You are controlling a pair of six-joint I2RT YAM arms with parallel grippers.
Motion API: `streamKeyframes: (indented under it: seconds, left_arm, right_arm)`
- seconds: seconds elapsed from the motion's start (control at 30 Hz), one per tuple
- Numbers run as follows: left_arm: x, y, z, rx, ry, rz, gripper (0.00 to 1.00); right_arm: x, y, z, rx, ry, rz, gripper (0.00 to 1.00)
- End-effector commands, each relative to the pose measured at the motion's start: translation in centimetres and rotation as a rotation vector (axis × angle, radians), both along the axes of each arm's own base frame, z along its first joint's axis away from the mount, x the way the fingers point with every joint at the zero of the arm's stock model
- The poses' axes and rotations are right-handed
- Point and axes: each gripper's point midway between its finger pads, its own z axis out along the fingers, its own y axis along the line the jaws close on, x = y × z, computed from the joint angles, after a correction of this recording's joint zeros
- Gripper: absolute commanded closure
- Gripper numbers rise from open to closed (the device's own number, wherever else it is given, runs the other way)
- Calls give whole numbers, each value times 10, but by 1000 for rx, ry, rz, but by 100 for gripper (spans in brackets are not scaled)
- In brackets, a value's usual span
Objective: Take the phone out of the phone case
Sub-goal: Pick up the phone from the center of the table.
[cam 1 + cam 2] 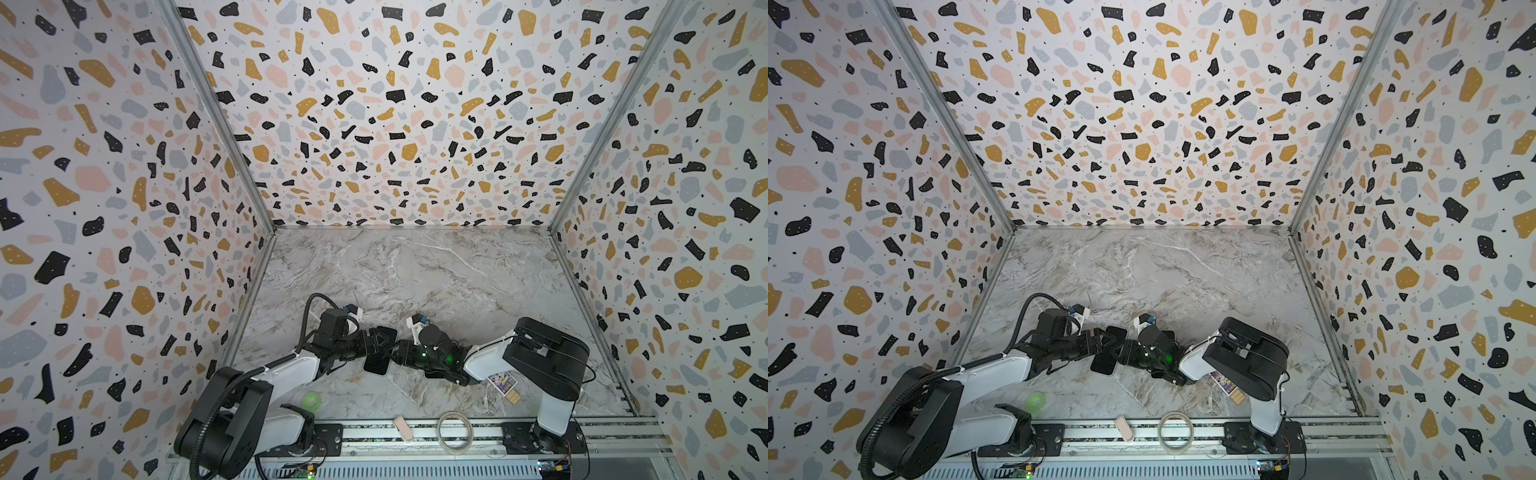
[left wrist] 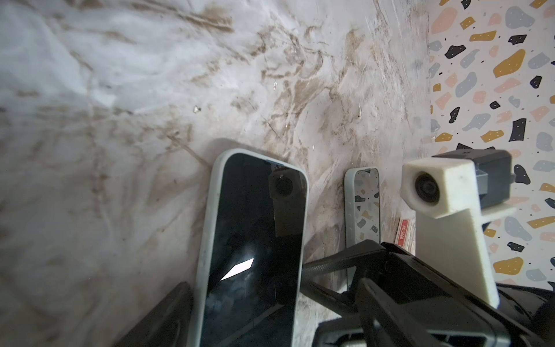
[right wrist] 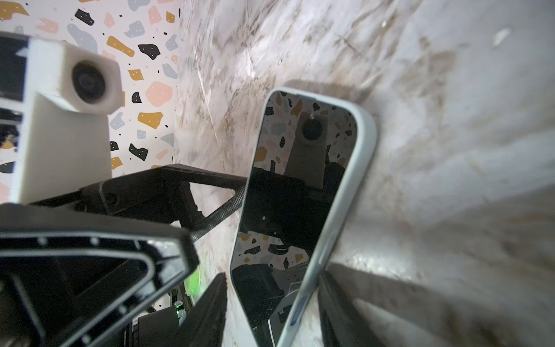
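The phone [image 2: 255, 240], dark screen up, sits in its pale grey-green phone case [image 2: 210, 225] on the marble table. Both top views show it between the two arms [image 1: 376, 365] [image 1: 1104, 365]. My left gripper [image 1: 380, 338] reaches it from the left with its jaws set wide, and one finger [image 2: 168, 315] lies along the case's long edge. My right gripper [image 3: 274, 279] straddles the phone [image 3: 300, 195] from the right. A strip of table shows between one finger [image 3: 210, 312] and the screen, while the other finger [image 3: 339, 315] stands close to the case wall [image 3: 345, 195].
A second pale-cased phone [image 2: 362, 204] and a red-and-white matchbox [image 2: 405, 231] lie under the right arm. A green tape roll [image 1: 311, 401], a pink block [image 1: 403, 428] and a clear ring [image 1: 455, 432] sit along the front rail. Terrazzo walls close three sides.
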Motion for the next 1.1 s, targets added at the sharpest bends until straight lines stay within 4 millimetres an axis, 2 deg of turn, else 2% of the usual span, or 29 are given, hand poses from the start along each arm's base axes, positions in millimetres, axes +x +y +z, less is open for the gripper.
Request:
streamKeyframes:
  seconds: [0.0,0.13,0.33,0.47,0.6,0.8,1.07]
  left_arm:
    - [-11,-1,-4,11,43,-31,13]
    - [-11,1,-7,36,51,-31,13]
    - [-11,1,1,21,40,-23,13]
    - [-2,-5,11,-39,11,3,13]
    - [5,-22,24,-163,3,-23,14]
    - [1,-24,44,-139,-37,-68,13]
    - [0,-23,29,-118,-12,-72,13]
  right_arm:
    - [-2,-18,-37,-140,47,-1,49]
    - [3,-12,-34,-152,32,13,49]
    - [7,-8,-37,-149,36,18,48]
    - [8,-8,-39,-147,41,17,47]
    - [8,-8,-42,-149,47,21,47]
    - [9,-10,-47,-153,55,21,46]
    - [11,-10,-48,-148,56,26,46]
